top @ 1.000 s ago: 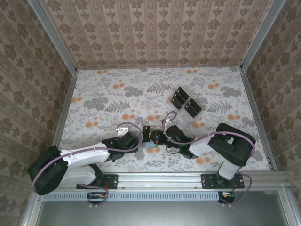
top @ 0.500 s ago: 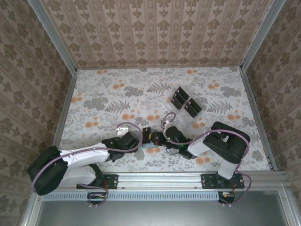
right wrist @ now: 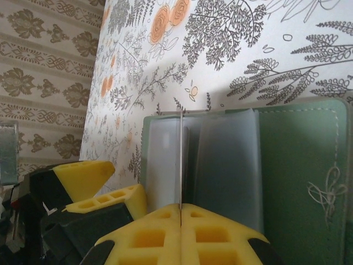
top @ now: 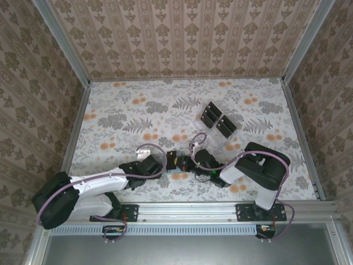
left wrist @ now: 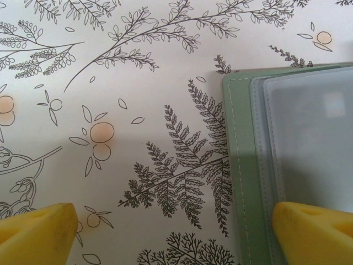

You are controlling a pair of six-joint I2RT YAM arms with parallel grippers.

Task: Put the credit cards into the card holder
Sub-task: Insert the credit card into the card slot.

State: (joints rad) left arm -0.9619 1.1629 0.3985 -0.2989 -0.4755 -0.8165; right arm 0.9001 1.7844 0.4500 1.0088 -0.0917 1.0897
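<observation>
From above, we see the two arms meeting low at the middle of the flowered bench (top: 121, 116), the left hand (top: 170, 157) and right hand (top: 185, 163) close together over the card holder (top: 177, 176), of which little but a pale green sliver shows beneath them. The spare credit cards (top: 209, 115) lie in dark groups well apart from it, farther back and right of centre. From the left wrist, we find the left hand (left wrist: 176, 232) spread wide and gripping nothing. One yellow fingertip (left wrist: 38, 232) sits over the printed paper and the other over the clear sleeve of the card holder (left wrist: 238, 165), which lies open and flat at the right; we cannot tell whether that finger touches it. From the right wrist, the right hand (right wrist: 181, 212) is pinched tight on one thin card (right wrist: 181, 160), seen edge-on and upright. Its far end is at the clear pockets of the open card holder (right wrist: 298, 176), and the left hand's yellow fingers (right wrist: 83, 172) are just beside it.
</observation>
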